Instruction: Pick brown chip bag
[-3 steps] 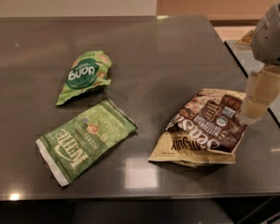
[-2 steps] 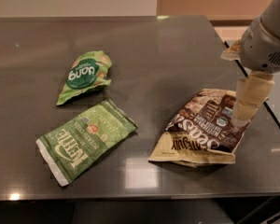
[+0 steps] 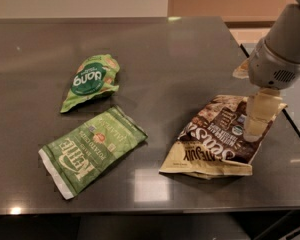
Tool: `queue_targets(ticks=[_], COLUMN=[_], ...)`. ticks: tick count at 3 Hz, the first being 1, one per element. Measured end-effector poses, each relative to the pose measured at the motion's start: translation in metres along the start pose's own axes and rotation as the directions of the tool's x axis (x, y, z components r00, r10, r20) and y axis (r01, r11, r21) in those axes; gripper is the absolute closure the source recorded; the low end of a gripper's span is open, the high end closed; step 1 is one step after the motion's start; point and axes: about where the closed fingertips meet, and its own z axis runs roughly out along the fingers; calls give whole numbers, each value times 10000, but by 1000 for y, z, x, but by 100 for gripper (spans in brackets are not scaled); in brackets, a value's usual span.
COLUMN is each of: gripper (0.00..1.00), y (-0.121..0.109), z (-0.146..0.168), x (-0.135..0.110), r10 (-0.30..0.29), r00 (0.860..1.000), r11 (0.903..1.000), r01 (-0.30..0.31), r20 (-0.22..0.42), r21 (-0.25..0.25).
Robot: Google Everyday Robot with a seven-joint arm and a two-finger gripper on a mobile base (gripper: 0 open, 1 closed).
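My claw (image 3: pixel 253 133) sits low over the right end of the brown chip bag (image 3: pixel 212 141), which lies flat near the table's (image 3: pixel 190 59) right edge. It is wide open. The bag looks unlifted; gripping and raising remain.

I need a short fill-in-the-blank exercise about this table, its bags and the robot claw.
1. The claw is at the right end of the ____ chip bag.
2. The table holds ____ bags in total.
3. The Kettle bag, at front left, is ____.
Missing words: brown, three, green.
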Motion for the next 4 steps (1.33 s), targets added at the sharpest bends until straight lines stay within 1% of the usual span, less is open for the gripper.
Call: queue_targets(ticks=[1, 2, 3, 4], gripper=[0, 18, 41, 64], y=[0, 2, 3, 2], z=[14, 24, 28, 25], x=[9, 15, 18, 19], r10=[150, 225, 309, 402], r00=[9998, 9995, 9993, 9992], r11=[9995, 9985, 9976, 9967], r01=[-153, -236, -322, -407], r20=[-142, -219, -219, -79], r21=[-274, -493, -615, -697])
